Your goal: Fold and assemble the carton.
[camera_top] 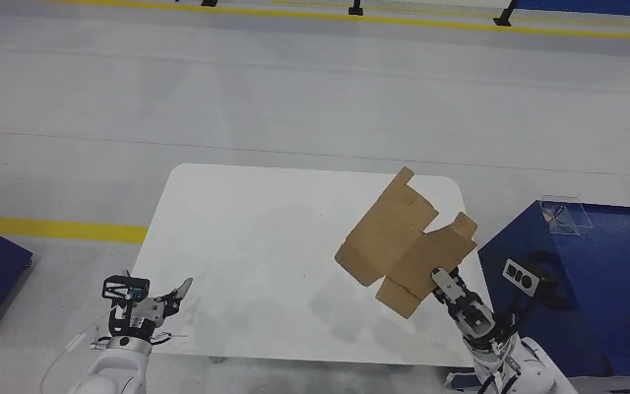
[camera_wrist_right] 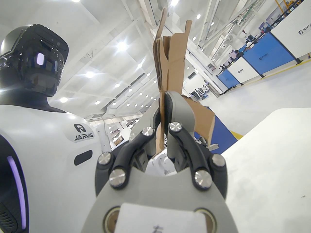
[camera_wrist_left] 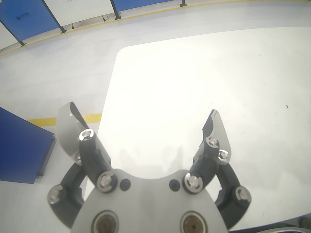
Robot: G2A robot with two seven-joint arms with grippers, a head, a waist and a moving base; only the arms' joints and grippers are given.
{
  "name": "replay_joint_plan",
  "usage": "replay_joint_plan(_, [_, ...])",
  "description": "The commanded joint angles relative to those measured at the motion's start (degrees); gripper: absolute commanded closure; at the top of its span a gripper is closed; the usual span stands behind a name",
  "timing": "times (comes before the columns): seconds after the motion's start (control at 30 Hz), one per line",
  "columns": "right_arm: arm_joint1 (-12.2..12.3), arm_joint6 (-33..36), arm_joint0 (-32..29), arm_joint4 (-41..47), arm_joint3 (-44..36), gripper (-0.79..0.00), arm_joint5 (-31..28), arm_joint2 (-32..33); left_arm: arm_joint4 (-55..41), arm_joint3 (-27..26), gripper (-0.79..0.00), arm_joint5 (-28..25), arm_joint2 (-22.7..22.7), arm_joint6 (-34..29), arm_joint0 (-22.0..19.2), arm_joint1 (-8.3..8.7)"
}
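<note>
We see the right end effector (camera_top: pixel 445 285) squeezed shut on the carton (camera_top: pixel 399 239). Its two fingers pinch one edge of the brown card, near a corner. The carton is flat and not yet a box. It sticks up and away from this end effector, in the air above the white table (camera_top: pixel 246 246). From the right wrist, the carton (camera_wrist_right: pixel 170 59) stands straight out from between the fingers (camera_wrist_right: pixel 179 107), and one loose flap hangs beside them.

The left end effector (camera_top: pixel 175 295) is wide open and holds nothing. From the left wrist, we see its two fingers (camera_wrist_left: pixel 215 127) spread far apart, with the table's far left corner well ahead of them. The carton is well apart from this end effector, over the far side of the table.
</note>
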Motion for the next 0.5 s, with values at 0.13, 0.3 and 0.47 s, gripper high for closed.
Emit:
replay_joint_plan(0.13, [0.32, 1.07, -1.88, 20.73, -10.16, 0.0, 6.2, -1.17, 0.0, 0.0, -0.785, 0.0, 0.0, 0.0, 0.0, 0.0])
replay_joint_plan(0.3, [1.11, 13.29, -3.46, 62.01, -16.52, 0.0, 21.35, 2.61, 0.0, 0.0, -0.785, 0.0, 0.0, 0.0, 0.0, 0.0])
replay_joint_plan(0.47, [0.91, 22.3, -5.17, 91.42, -12.77, 0.0, 42.69, 8.88, 0.0, 0.0, -0.785, 0.0, 0.0, 0.0, 0.0, 0.0])
